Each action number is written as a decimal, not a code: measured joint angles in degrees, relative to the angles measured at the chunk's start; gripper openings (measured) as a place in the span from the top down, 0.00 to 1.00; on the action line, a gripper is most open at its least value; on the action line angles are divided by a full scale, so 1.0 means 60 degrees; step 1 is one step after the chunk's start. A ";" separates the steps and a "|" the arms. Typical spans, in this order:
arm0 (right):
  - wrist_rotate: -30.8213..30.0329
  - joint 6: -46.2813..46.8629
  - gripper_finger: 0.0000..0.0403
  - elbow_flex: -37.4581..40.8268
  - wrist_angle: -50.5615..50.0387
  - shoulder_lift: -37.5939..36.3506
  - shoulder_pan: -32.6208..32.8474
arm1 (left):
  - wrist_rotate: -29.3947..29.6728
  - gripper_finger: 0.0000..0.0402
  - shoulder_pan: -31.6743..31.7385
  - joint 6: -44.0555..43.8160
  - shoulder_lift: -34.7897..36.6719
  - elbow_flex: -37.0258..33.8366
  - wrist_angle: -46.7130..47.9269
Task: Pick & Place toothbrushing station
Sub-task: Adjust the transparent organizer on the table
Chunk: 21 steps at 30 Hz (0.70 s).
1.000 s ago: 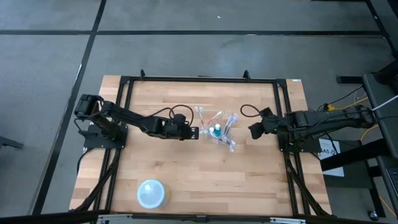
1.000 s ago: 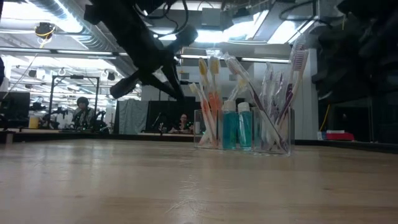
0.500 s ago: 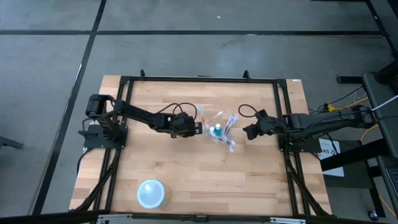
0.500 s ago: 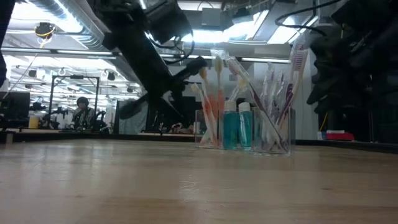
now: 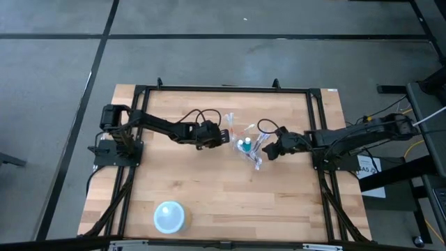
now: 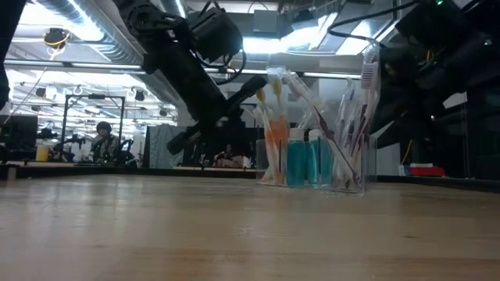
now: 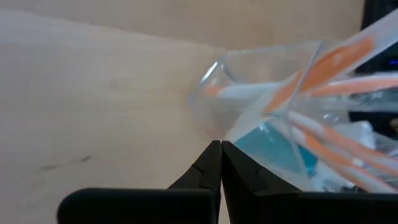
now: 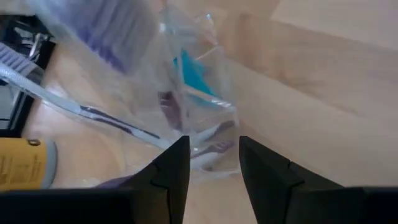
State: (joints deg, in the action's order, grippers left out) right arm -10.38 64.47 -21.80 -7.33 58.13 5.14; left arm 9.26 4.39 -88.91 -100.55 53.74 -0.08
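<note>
Clear cup (image 5: 245,148) of toothbrushes (image 6: 275,117): light, tippy, slick; grip low walls. Right end effector (image 5: 267,154) part open, left end effector (image 5: 224,136) closed, empty.

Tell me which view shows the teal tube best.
The low view: the teal tube stands upright in the clear cup, seen side-on among the toothbrushes. The high view shows only its top; both wrist views show blurred teal patches through the plastic.

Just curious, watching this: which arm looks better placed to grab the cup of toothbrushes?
Probably the right. The right gripper is open at the clear cup, fingers pointing at its wall. The left gripper is shut beside it.
</note>
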 joint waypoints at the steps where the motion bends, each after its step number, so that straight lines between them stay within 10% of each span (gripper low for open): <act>1: 0.0066 0.0062 0.66 0.0000 0.0272 0.0205 0.0040 | 0.0002 0.99 0.0038 0.0015 0.0000 0.0000 -0.0077; 21: -0.0415 0.1369 0.66 0.0000 0.3643 0.2066 0.1102 | -0.0106 1.00 0.0673 0.0439 0.0000 0.0000 -0.0801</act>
State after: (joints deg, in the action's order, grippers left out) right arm -12.87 72.68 -21.80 14.53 70.53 11.75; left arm 8.62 8.43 -86.28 -100.55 53.74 -4.88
